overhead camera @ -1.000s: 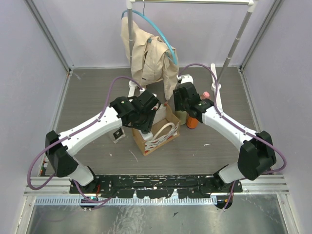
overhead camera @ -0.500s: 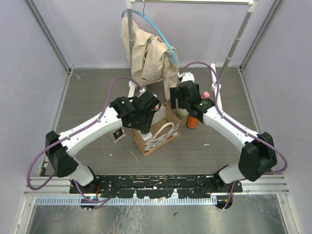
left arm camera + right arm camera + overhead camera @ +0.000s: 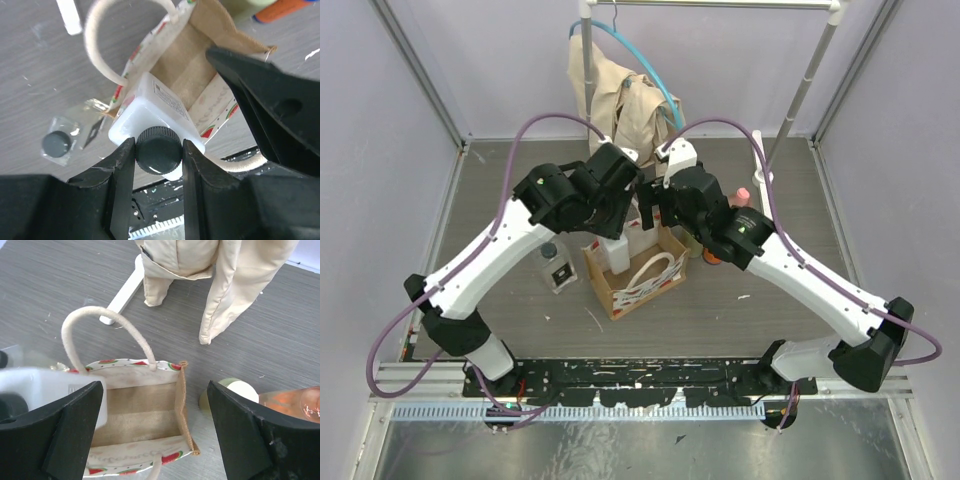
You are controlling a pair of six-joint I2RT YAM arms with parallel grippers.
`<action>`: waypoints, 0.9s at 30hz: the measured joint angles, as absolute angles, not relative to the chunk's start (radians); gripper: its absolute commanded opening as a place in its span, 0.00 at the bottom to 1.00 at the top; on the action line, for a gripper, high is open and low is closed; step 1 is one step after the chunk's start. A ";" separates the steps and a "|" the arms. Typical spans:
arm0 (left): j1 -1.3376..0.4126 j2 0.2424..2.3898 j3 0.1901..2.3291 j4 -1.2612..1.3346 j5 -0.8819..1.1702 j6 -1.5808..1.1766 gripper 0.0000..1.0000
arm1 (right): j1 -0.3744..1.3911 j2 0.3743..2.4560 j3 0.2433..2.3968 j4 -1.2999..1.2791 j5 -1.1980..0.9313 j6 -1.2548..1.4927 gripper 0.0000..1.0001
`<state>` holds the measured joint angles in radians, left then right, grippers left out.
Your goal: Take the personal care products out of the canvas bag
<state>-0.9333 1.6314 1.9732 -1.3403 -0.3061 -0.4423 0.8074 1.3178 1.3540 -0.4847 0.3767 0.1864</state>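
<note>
My left gripper is shut on the dark grey cap of a white rectangular bottle. That bottle hangs upright over the left end of the canvas bag. The right gripper is open above the bag, which shows a bare floor inside. Its fingers hold nothing. A clear dark-capped bottle stands on the table left of the bag. A cream-lidded bottle and an orange one stand to the bag's right. A pink cap shows behind my right arm.
A beige jacket hangs from a clothes rack at the back, its hem just behind the bag. The rack's white foot lies on the table behind the bag. Purple cables loop above both arms. Grey walls close in the table on both sides.
My left gripper has risen, lifting the white bottle up at the bag's mouth. The right gripper has opened and swung left from the bottles to over the bag.
</note>
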 measured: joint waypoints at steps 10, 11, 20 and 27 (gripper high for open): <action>-0.856 1.636 2.263 -1.455 -0.433 -0.339 0.18 | 0.821 1.296 1.349 -0.532 0.335 0.215 0.91; -0.836 1.635 2.269 -1.457 -0.440 -0.332 0.17 | 0.822 1.297 1.345 -0.536 0.328 0.220 0.91; -0.563 1.592 2.107 -1.340 -0.440 -0.288 0.17 | 0.830 1.306 1.335 -0.555 0.282 0.244 0.90; -0.455 1.501 1.944 -1.190 -0.428 -0.261 0.23 | 0.832 1.310 1.302 -0.558 0.273 0.251 0.91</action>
<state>-0.4545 1.5013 1.9438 -1.1896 -0.4278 -0.2611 0.8322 1.3098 1.3022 -0.5583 0.2733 0.2512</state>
